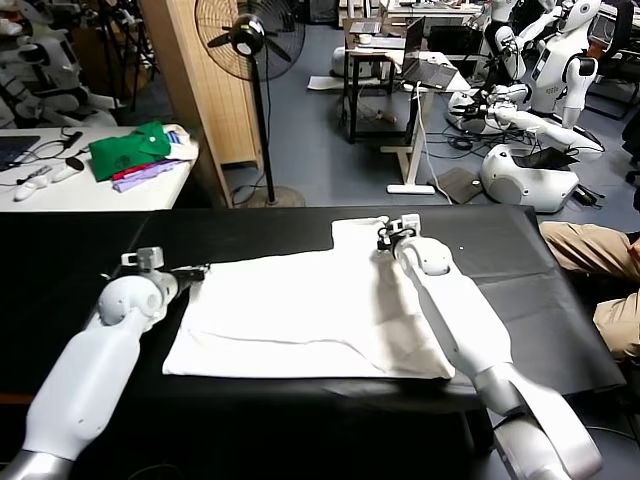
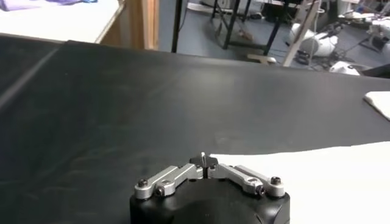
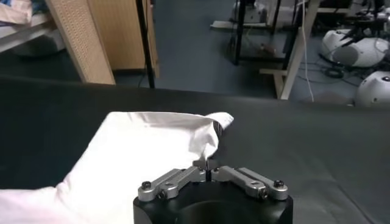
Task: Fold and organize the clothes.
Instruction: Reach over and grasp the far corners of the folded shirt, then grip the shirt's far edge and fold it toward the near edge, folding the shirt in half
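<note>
The clothes [image 1: 300, 315], one white T-shirt, lie spread flat on the black table [image 1: 70, 250]. My left gripper [image 1: 192, 270] sits at the shirt's left edge. In the left wrist view it [image 2: 205, 161] is shut, with a thin sliver of the white cloth [image 2: 341, 176] pinched between its tips. My right gripper [image 1: 385, 240] is at the shirt's far right part, beside a raised fold. In the right wrist view it [image 3: 207, 165] is shut on a puckered corner of the cloth [image 3: 134, 152]. No lettering shows on the upper side.
A white side table at the back left holds a green garment [image 1: 130, 150] and a purple cloth [image 1: 145, 175]. A standing fan [image 1: 250, 40] and a wooden panel rise behind the table. A seated person's legs [image 1: 600, 270] are at the table's right end.
</note>
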